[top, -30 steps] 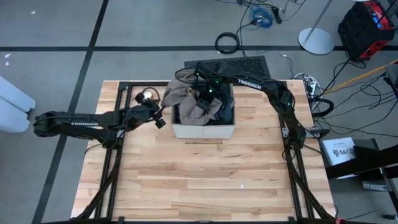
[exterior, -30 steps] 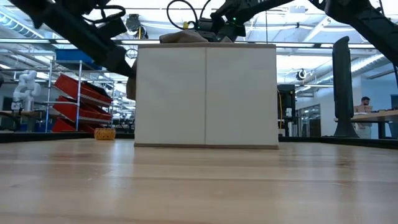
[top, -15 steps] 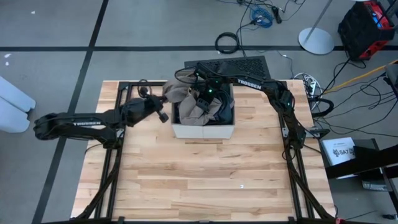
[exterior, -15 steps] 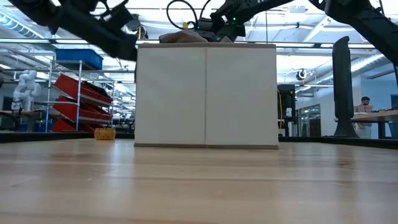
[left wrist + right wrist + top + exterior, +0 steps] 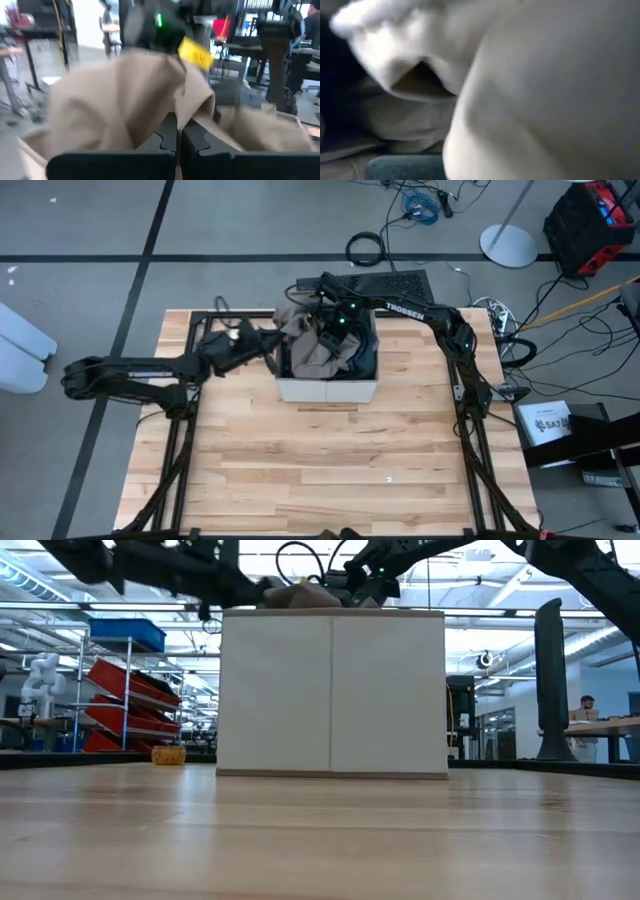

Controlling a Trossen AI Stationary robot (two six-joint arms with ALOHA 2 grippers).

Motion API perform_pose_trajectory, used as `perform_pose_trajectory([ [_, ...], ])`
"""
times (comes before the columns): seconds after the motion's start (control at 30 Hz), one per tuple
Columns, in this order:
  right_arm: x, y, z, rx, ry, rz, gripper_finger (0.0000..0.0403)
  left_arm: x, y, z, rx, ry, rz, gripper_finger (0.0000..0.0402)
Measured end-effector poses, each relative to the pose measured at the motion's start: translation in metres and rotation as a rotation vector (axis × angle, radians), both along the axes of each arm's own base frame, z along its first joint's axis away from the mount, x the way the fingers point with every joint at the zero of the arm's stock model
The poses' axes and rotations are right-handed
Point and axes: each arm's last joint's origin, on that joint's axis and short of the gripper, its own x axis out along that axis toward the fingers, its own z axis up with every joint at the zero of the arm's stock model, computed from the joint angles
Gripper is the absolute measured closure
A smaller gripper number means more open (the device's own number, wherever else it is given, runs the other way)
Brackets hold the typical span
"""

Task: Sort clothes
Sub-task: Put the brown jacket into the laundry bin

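The left gripper [image 5: 268, 348] sits at the left rim of the box [image 5: 328, 390], its arm stretching in low from the table's left edge. In the left wrist view its two dark fingers [image 5: 167, 141] are pressed together with no gap, and the tan garment [image 5: 125, 100] rises in folds right in front of their tips; whether any cloth is pinched between them cannot be told. In the low view this arm crosses the top of the picture and ends at the box's upper left corner.

The right gripper [image 5: 330, 330] is down inside the box, pushed into the clothes, a green light glowing on its wrist. Its arm arches over from the table's right edge across the far side of the box. The right wrist view shows mostly pale fabric [image 5: 535, 90] pressed close to the lens, with a strip of teal cloth [image 5: 405, 167] beneath, but the gripper is shut.

The tan garment [image 5: 300, 340] heaps up in the left half of the box and spills over its far left corner. Dark cloth [image 5: 362, 362] fills the right half. The box stands near the table's [image 5: 340, 470] far edge, about midway along it. In the low view its pale front wall [image 5: 332, 692] hides the contents except a tan fold [image 5: 300, 597] over the rim.
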Motion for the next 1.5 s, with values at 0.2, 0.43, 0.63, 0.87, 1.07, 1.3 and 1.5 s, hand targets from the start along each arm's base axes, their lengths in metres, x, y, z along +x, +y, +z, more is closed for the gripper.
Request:
perform_pose_trajectory([
  [0.2,-0.010,0.003,0.021,-0.023,-0.028,-0.026,0.0403,0.026,0.010,-0.034,-0.144,0.053,0.003,0.0400],
  [0.43,-0.002,0.013,0.036,-0.090,-0.143,0.016,0.0403,0.037,0.013,-0.050,-0.295,0.057,-0.099,0.0401],
  [0.63,0.005,0.021,0.046,-0.072,-0.263,0.075,0.0402,0.034,0.014,-0.049,-0.306,0.064,-0.128,0.0401],
  [0.87,-0.006,0.038,0.056,0.037,-0.245,0.153,0.0402,0.026,0.013,-0.013,-0.115,-0.039,-0.158,0.0401],
  [1.07,-0.015,0.041,0.071,-0.010,-0.257,0.121,0.0402,0.032,0.013,0.024,-0.023,0.002,-0.194,0.0401],
  [1.3,-0.033,0.041,0.100,-0.123,-0.316,0.052,0.0402,0.066,0.026,0.025,-0.052,0.208,-0.168,0.0401],
  [1.5,-0.041,0.044,0.133,-0.274,-0.466,-0.007,0.0403,0.090,0.037,-0.014,-0.146,0.388,-0.196,0.0401],
])
